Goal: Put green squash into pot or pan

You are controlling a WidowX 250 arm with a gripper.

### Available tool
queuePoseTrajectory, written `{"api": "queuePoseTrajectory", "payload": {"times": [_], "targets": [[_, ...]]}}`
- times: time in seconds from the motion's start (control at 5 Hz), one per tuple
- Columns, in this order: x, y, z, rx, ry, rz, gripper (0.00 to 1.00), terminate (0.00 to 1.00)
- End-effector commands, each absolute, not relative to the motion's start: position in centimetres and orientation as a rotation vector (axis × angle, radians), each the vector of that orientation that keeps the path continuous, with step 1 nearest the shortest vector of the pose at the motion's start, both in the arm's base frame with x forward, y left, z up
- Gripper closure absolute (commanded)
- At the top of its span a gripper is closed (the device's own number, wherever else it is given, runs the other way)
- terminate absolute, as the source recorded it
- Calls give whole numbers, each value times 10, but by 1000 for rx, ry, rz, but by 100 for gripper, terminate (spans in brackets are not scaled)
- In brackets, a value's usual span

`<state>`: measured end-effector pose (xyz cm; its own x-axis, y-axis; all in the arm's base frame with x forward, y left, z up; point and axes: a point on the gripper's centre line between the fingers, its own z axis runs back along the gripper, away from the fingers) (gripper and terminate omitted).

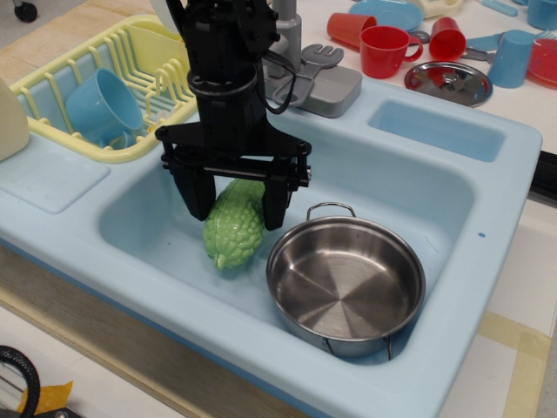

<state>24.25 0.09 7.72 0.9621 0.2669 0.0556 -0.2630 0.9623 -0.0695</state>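
Black and wide-framed, the claw (238, 207) hangs low in the light blue sink (418, 187), its two fingers (198, 193) set on either side of the upper end of the squash (233, 228). They sit right against the squash's flanks, but whether they are pinching it or only bracketing it cannot be told from this one view. The squash lies on the sink floor, tip pointing toward the near wall, its top end hidden between the fingers. Just to its right, almost touching, stands the pan (345, 283), shiny, with nothing inside, one wire handle at the far rim and another at the near rim. Behind the arm a grey faucet block (329, 85) sits on the sink's back edge. To the left, a yellow rack (130, 61) holds a blue cup (102, 106) on its side. On the surface beyond the sink are red cups (383, 48), another blue cup (513, 57) and a flat steel lid (448, 82).
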Motion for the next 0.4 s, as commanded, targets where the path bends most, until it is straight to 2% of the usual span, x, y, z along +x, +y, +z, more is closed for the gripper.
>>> {"api": "queuePoseTrajectory", "payload": {"times": [0.0, 0.2], "targets": [[248, 7, 68, -96, -101, 284, 0, 0], [244, 6, 74, -63, -132, 303, 100, 0]]}}
